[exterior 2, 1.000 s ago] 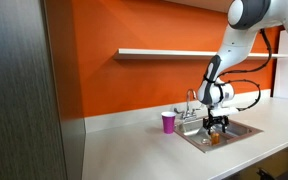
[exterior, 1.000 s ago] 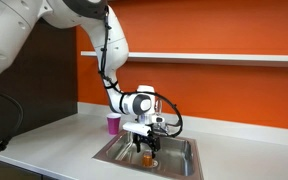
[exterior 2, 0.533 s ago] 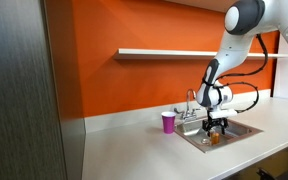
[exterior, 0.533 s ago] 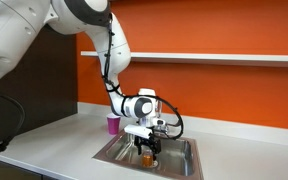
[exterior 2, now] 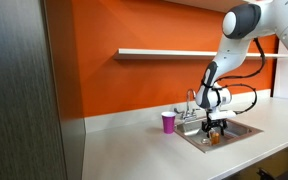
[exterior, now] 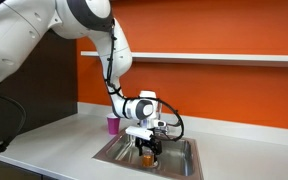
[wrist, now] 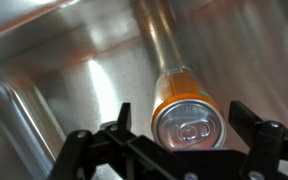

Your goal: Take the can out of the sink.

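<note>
The orange can with a silver top stands upright on the floor of the steel sink. In the wrist view it sits between my two black fingers, with a gap on each side. My gripper is open and lowered into the basin around the can's top. In both exterior views the gripper hangs inside the sink over the can.
A pink cup stands on the white counter beside the sink. A chrome faucet rises at the sink's rim. An orange wall with a white shelf is behind.
The arm has sunk slightly, bringing the gripper a little lower over the can. The can has not moved.
</note>
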Robot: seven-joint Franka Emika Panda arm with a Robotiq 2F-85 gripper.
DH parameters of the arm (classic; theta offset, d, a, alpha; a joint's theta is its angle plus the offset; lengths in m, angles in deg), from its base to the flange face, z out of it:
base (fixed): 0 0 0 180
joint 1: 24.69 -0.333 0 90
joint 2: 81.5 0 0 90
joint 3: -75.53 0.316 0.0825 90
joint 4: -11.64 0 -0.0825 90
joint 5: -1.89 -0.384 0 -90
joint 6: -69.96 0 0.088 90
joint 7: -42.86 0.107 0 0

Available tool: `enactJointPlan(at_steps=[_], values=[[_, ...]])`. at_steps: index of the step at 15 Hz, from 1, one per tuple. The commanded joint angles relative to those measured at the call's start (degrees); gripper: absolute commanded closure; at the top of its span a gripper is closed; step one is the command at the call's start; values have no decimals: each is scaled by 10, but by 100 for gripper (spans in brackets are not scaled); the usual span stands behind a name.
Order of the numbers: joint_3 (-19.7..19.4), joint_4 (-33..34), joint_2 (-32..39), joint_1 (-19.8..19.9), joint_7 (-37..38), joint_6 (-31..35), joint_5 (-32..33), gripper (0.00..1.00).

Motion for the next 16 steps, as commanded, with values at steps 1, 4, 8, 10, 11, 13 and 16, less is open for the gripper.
enactJointPlan(at_steps=[1, 4, 8, 10, 11, 13, 16], values=[[14, 22, 13, 18, -13, -7, -10, 0], [14, 29, 18, 19, -13, -8, -10, 0], [15, 37, 24, 20, -15, -11, -10, 26], [15, 41, 26, 20, -14, -19, -10, 42], [16, 42, 26, 20, -14, -24, -10, 49], [16, 45, 25, 19, -14, -32, -9, 61], [16, 48, 25, 19, -13, -40, -10, 61]])
